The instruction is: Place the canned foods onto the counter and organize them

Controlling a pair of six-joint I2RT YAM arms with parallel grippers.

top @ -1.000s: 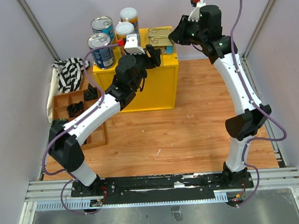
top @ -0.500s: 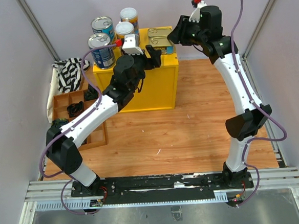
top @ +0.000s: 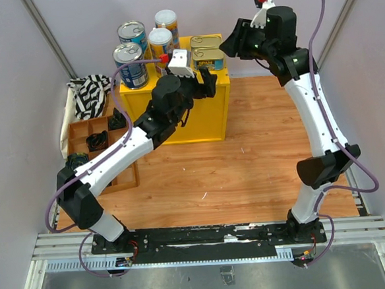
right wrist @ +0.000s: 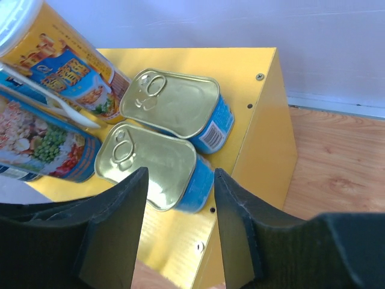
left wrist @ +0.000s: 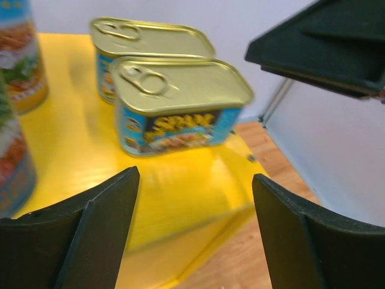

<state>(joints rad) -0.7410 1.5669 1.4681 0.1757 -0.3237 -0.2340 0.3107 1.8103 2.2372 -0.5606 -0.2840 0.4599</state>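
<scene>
Where the top view looks down, six cans [top: 131, 64] stand on the yellow counter [top: 177, 116]. In the left wrist view, the left gripper [left wrist: 194, 180] gapes wide before two gold-lidded, blue-labelled SPAM tins [left wrist: 180, 96]. In the right wrist view, the right gripper [right wrist: 179, 174] hangs spread above both tins, which sit side by side.

A: Room on the counter [left wrist: 174, 189]?
B: A bare yellow strip is noted before the two gold tins [left wrist: 180, 90], in front of the left tool [left wrist: 194, 180]. The left side is blocked by upright cans [top: 131, 64].
A: Right side?
B: The edge is overhung by the right tool [top: 232, 44]; the desk [top: 259, 159] beyond is unobstructed.
</scene>
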